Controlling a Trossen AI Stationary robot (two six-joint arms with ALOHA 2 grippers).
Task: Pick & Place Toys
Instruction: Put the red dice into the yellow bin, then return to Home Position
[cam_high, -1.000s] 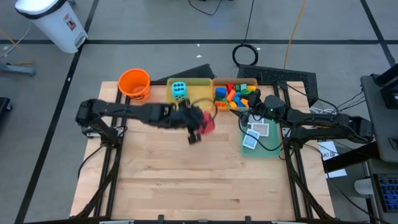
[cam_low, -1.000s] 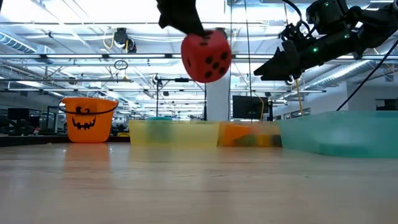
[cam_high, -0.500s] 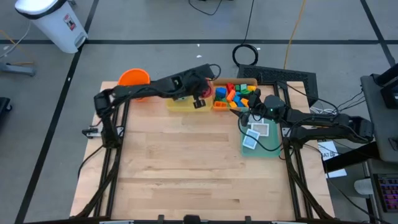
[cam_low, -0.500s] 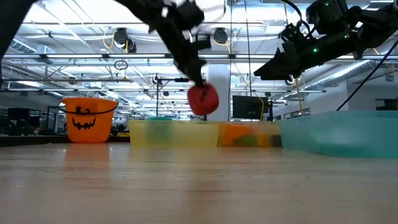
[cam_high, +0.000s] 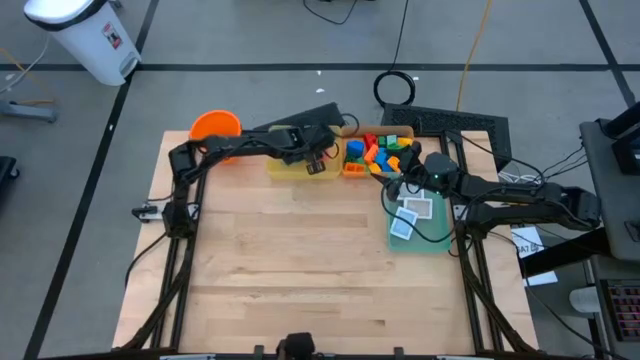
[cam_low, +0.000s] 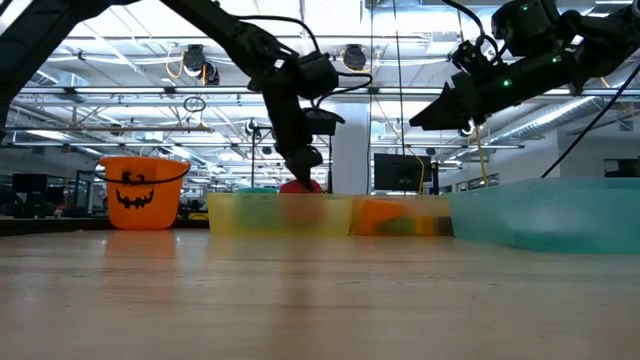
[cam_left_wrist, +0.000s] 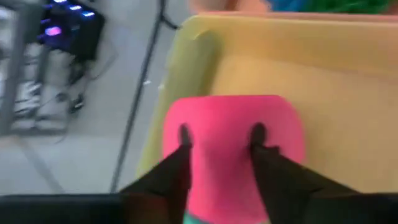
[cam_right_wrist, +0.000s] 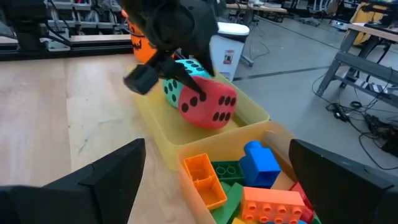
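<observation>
Your left gripper (cam_right_wrist: 163, 73) sat over the yellow tray (cam_right_wrist: 249, 115), fingers straddling the red die (cam_right_wrist: 208, 104) lying inside beside the cyan die (cam_right_wrist: 177, 84) — grip uncertain, bricks (cam_right_wrist: 258, 165) filled the orange tray (cam_high: 352, 172), cards (cam_high: 408, 217) lay in the green tray (cam_high: 432, 245), your right gripper (cam_high: 395, 185) spread wide above — only the right wrist view showed both dice clearly.

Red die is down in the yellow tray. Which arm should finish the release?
Left. The left gripper is on the red die inside the yellow tray; the right gripper waits open, apart, over the bricks.
</observation>
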